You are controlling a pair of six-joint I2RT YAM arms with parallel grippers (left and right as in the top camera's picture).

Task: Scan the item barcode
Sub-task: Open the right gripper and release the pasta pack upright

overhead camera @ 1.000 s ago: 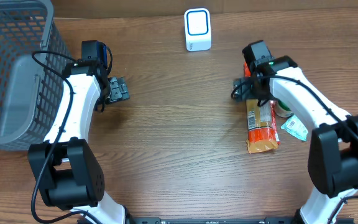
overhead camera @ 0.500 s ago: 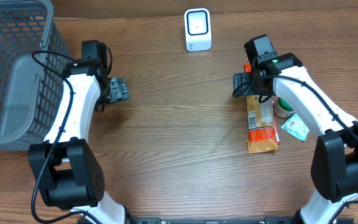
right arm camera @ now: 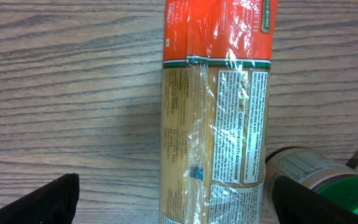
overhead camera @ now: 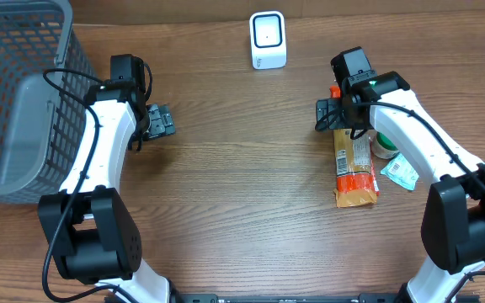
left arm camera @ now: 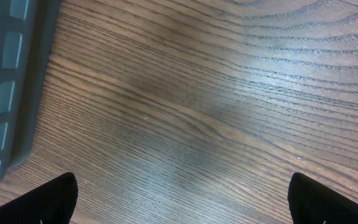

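A long spaghetti pack (overhead camera: 354,164), orange at one end with a printed label, lies flat on the wooden table at the right. In the right wrist view the spaghetti pack (right arm camera: 213,124) runs lengthwise between my two black fingertips. My right gripper (overhead camera: 330,115) (right arm camera: 179,205) hovers open over the pack's far end, and its fingers touch nothing. The white barcode scanner (overhead camera: 268,39) stands at the back middle. My left gripper (overhead camera: 160,122) (left arm camera: 182,205) is open over bare wood at the left, holding nothing.
A grey plastic basket (overhead camera: 15,93) (left arm camera: 5,74) fills the left edge of the table. A green-lidded jar (overhead camera: 383,145) (right arm camera: 309,177) and a small green packet (overhead camera: 400,174) lie just right of the pack.
My right arm has shifted slightly toward the back of the table along the pack. The scanner's blue glow has faded. The left arm has not moved.
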